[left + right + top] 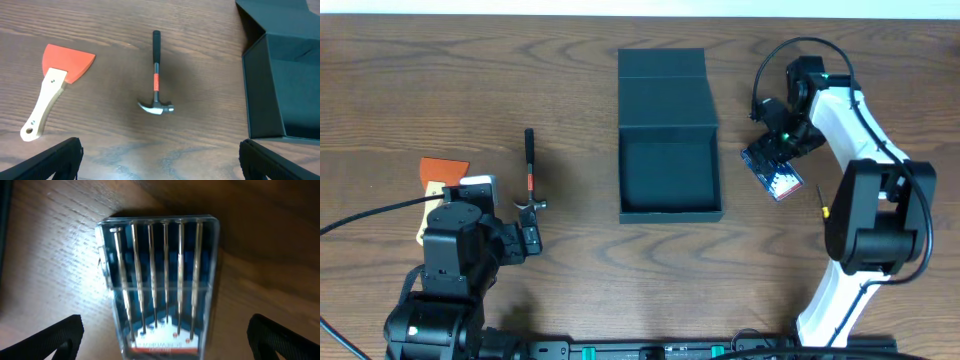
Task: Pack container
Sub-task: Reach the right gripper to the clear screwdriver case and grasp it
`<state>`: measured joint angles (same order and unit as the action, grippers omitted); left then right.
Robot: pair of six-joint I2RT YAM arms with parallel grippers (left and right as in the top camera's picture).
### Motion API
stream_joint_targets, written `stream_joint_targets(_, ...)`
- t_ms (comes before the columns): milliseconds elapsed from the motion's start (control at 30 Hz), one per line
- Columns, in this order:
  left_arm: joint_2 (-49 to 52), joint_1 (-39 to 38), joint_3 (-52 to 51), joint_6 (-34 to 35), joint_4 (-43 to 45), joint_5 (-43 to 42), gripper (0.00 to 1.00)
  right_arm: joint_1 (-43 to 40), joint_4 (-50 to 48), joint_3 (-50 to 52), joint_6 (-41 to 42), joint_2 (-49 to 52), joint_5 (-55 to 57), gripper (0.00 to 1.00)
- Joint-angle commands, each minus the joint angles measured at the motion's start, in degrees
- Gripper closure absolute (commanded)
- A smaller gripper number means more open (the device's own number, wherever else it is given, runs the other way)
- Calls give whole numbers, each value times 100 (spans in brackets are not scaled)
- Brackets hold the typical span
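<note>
Brown wood tabletop [580, 270], and nothing's packed yet! Scraper [442, 170] and hammer [530, 170] lie loose by the left end effector [160, 159], spread wide and empty. At centre sits the container [669, 150], empty, with its lid folded back and its long axis running near-to-far. The right end effector [167, 336] hangs wide open over the case [772, 172], holding nothing.

A hammer [156, 80] lies between an orange scraper [55, 82] and the open container [257, 90].
</note>
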<state>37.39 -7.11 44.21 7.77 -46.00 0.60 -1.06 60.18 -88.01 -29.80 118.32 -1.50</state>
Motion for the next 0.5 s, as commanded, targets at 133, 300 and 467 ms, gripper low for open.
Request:
stream_joint_targets(133, -7, 35, 116, 70, 109, 181, 2, -48, -20, -37, -116, 348, -46, 1)
stream_joint_targets(300, -7, 35, 116, 68, 107, 181, 1, -42, -44, -37, -116, 358, -46, 1)
stream_joint_targets(467, -7, 35, 116, 68, 107, 184, 2, -42, -63, -26, -118, 361, -48, 1)
